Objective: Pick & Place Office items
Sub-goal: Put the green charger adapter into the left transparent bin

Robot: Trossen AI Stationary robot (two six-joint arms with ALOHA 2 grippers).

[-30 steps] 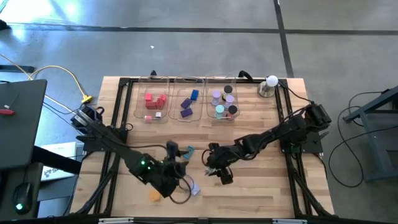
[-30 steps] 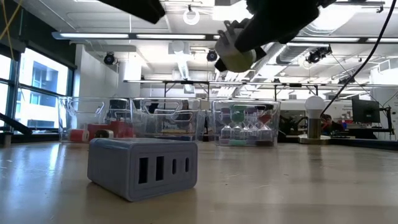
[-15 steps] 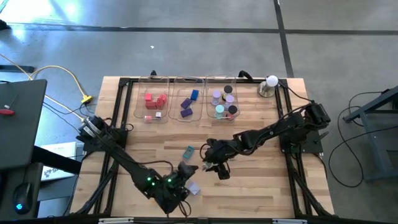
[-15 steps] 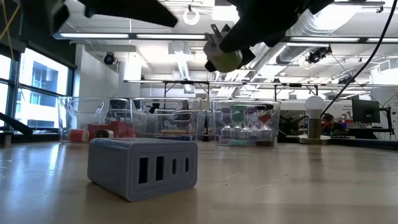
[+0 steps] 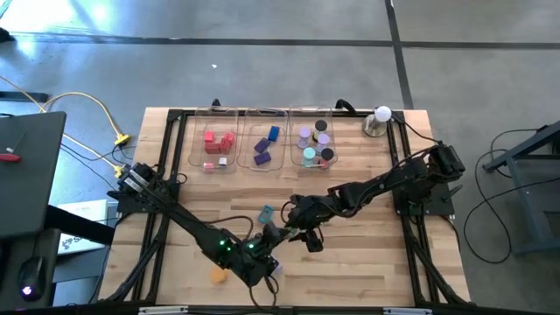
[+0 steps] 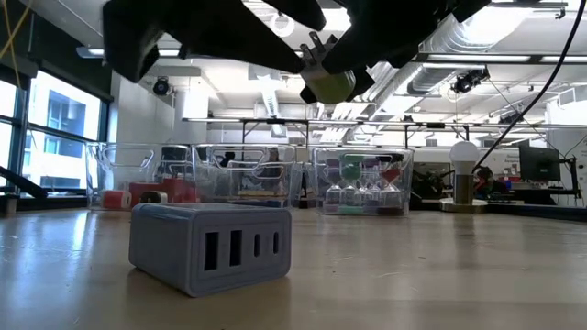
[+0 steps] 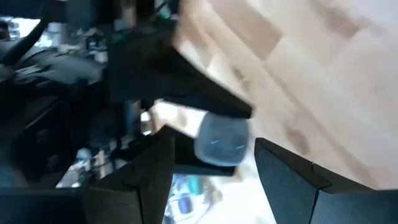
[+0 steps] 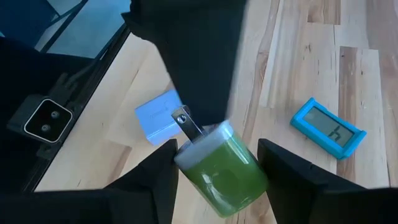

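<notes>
Three clear plastic trays (image 5: 262, 140) stand in a row along the far side of the pale wooden desk (image 5: 367, 262). Just beside the rightmost tray, at the desk's far right corner, sits a white ball on a metal base (image 5: 380, 120). A yellow cable (image 5: 96, 109) trails across the grey floor.

My wooden table (image 5: 350, 262) stands on a grey concrete floor (image 5: 262, 52) crossed by dark seams, with a yellow cable (image 5: 96, 105) trailing past a black desk (image 5: 26, 166) at one side and a dark stand (image 5: 525, 192) at the other. Looking level across the boards, I see a big open workshop with tall windows (image 6: 55, 124) letting in daylight. Overhead run long strip lights (image 6: 183, 53) and silver ducts (image 6: 459, 37), and benches and a monitor (image 6: 538, 163) stand far back.
</notes>
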